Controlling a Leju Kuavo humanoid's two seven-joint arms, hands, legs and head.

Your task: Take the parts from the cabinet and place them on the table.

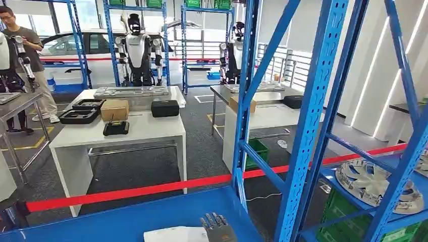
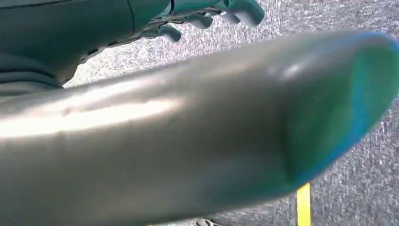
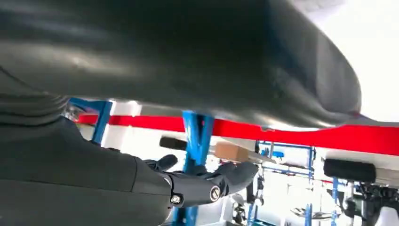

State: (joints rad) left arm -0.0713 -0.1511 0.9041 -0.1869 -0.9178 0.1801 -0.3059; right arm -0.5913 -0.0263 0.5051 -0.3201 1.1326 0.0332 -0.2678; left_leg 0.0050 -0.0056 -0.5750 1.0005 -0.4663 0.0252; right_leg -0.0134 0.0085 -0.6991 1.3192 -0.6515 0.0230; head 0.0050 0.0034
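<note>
Robot's right hand [image 1: 218, 229] sits at the bottom centre of the head view, resting against the edge of a flat white part [image 1: 174, 235] on the blue shelf [image 1: 126, 219]. Fingers point forward over the shelf, beside the part; can't tell whether they truly grip it. In the right wrist view the fingers [image 3: 235, 174] reach forward, lower centre, the thumb a big blur above.

Left hand [image 2: 197, 117]: blurred thumb across the frame, fingers [image 2: 207, 19] along the upper edge over grey floor. Open or closed, can't tell.

More parts, silvery wheel-cover discs [image 1: 376, 184], lie at lower right behind the blue uprights [image 1: 315, 101].

White table [image 1: 136, 128] stands upper left of centre, beyond the red tape [image 1: 151, 189].

Judgement: secure the white part first, get fingers under its edge, lift level, then turn clear of the uprights.
</note>
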